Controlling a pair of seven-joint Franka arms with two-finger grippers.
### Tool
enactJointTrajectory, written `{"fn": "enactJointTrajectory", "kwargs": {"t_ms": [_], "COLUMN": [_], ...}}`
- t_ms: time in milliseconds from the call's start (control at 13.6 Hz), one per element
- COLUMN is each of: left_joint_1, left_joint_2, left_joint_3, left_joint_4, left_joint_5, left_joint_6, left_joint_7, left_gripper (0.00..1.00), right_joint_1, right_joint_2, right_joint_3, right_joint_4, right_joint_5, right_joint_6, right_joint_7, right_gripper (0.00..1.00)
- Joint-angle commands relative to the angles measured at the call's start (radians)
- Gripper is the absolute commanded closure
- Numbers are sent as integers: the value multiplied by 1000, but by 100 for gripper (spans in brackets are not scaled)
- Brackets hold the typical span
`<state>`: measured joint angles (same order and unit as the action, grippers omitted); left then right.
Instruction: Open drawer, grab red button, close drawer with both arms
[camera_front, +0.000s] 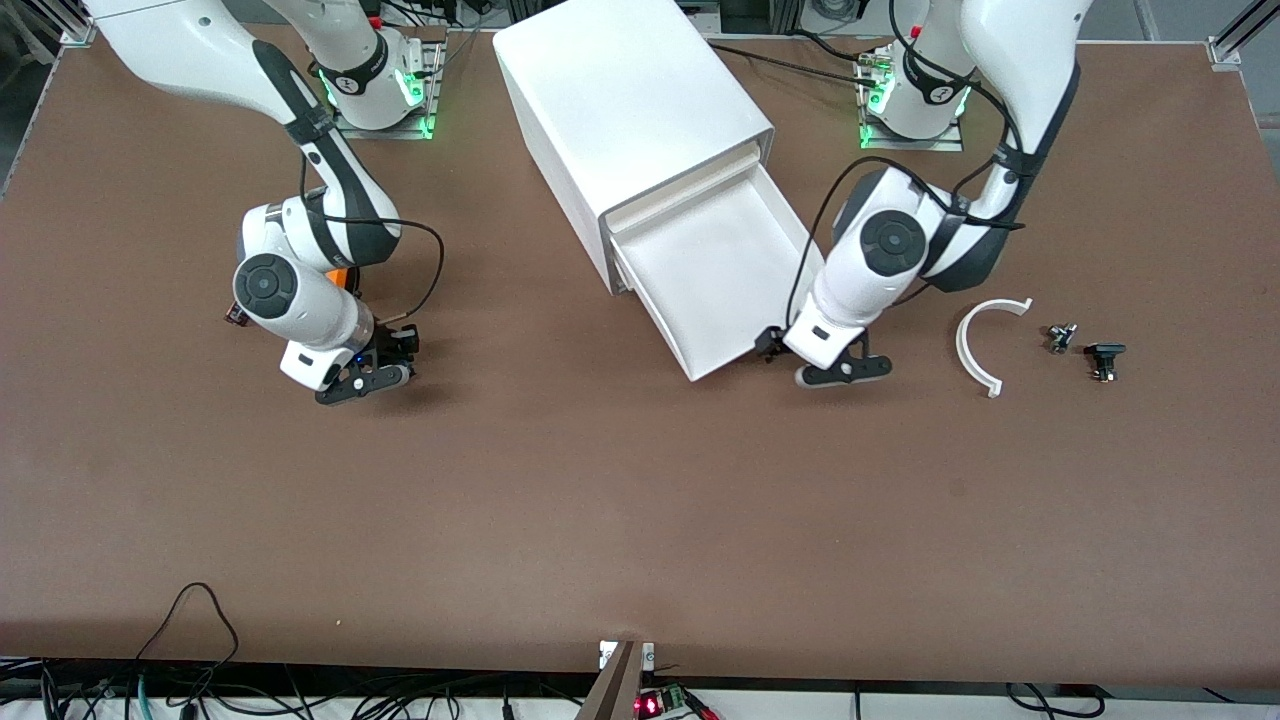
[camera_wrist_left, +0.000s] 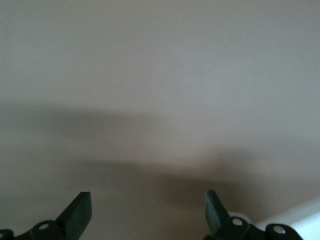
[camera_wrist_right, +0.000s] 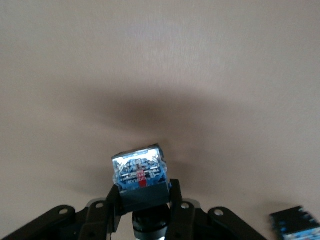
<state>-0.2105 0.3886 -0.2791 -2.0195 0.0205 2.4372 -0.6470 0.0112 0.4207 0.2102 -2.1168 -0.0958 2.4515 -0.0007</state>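
Observation:
The white cabinet (camera_front: 620, 110) stands in the middle of the table with its bottom drawer (camera_front: 720, 270) pulled out; what shows of the drawer's inside is bare. My right gripper (camera_front: 375, 365) hangs low over the table toward the right arm's end. In the right wrist view it (camera_wrist_right: 142, 192) is shut on the button (camera_wrist_right: 140, 175), gripping its black body under a clear blue block; the cap is hidden. My left gripper (camera_front: 808, 362) is low beside the drawer's front corner. In the left wrist view it (camera_wrist_left: 148, 210) is open and empty over bare table.
A white curved piece (camera_front: 985, 340) and two small black parts (camera_front: 1060, 337) (camera_front: 1104, 360) lie toward the left arm's end. An orange thing (camera_front: 343, 272) shows partly under the right arm. A second small button-like part (camera_front: 235, 318) lies beside the right wrist and shows in the right wrist view (camera_wrist_right: 295, 222).

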Motion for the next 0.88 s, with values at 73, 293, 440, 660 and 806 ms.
{"fn": "enactJointTrajectory", "kwargs": {"t_ms": [73, 293, 440, 660, 806], "left_joint_1": [-4, -4, -3, -3, -1], "left_joint_2": [-88, -135, -154, -163, -162], "left_joint_3": [-106, -181, -231, -285, -299], "left_joint_4": [-106, -162, -173, -179, -179], "left_joint_5": [18, 18, 18, 18, 18], "left_joint_6": [-14, -30, -95, -112, -112], "left_joint_7": [-13, -13, -13, -11, -11], "left_gripper": [0, 0, 0, 0, 0], "right_joint_1": [-17, -17, -17, -16, -14], "right_joint_2": [-40, -42, -57, -91, -103], "right_joint_3": [12, 9, 9, 18, 41], "right_joint_4": [-101, -85, -51, 122, 277], "right_joint_5": [-10, -10, -10, -5, 1], "right_joint_6": [73, 69, 28, -229, -432], "right_joint_7": [134, 238, 254, 298, 309], "right_gripper": [59, 0, 0, 0, 0]}}
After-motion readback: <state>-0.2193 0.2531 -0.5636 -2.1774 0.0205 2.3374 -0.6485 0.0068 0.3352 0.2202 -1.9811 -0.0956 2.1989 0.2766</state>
